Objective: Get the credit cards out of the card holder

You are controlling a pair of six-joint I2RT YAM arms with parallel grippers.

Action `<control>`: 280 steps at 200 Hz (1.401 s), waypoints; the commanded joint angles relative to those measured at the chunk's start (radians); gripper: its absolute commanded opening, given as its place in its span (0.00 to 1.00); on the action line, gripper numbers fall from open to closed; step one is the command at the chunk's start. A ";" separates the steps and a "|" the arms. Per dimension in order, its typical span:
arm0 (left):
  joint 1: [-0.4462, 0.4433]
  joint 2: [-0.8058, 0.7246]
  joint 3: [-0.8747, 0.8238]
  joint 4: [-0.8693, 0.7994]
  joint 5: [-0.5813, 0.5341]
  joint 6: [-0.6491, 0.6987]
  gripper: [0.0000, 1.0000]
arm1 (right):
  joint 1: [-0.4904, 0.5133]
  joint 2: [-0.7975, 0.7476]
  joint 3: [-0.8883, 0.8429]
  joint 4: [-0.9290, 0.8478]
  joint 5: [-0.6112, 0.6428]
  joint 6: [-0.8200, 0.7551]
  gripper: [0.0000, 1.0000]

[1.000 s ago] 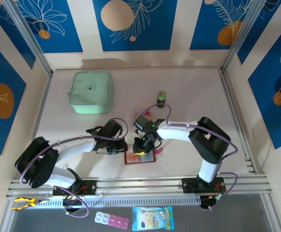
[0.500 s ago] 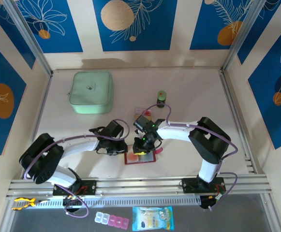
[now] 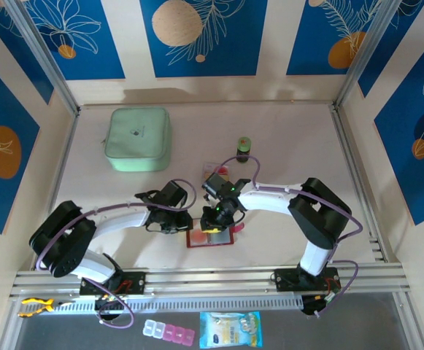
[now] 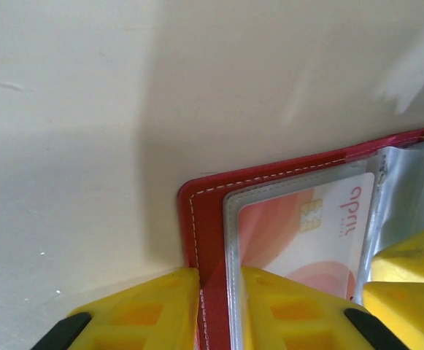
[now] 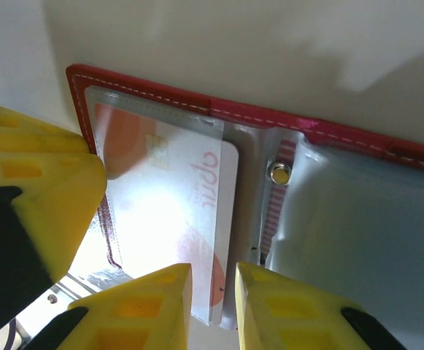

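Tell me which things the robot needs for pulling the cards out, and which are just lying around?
For the job:
- card holder
- card
- left tool
- right tool

Just lying about:
- green pouch
- green jar
- pill box
- packet

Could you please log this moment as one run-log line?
left end effector: part open around card holder edge | right end effector: part open at credit card's edge | credit card: in clear sleeve
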 commanded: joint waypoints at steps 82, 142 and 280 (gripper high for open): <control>-0.007 0.027 0.005 -0.068 -0.034 0.025 0.23 | -0.016 -0.006 -0.055 0.096 -0.097 0.027 0.20; -0.006 0.027 0.002 -0.064 -0.031 0.025 0.22 | -0.022 0.015 -0.056 0.100 -0.103 0.026 0.17; -0.008 0.021 -0.006 -0.059 -0.029 0.023 0.23 | -0.013 0.046 -0.042 0.099 -0.108 0.018 0.22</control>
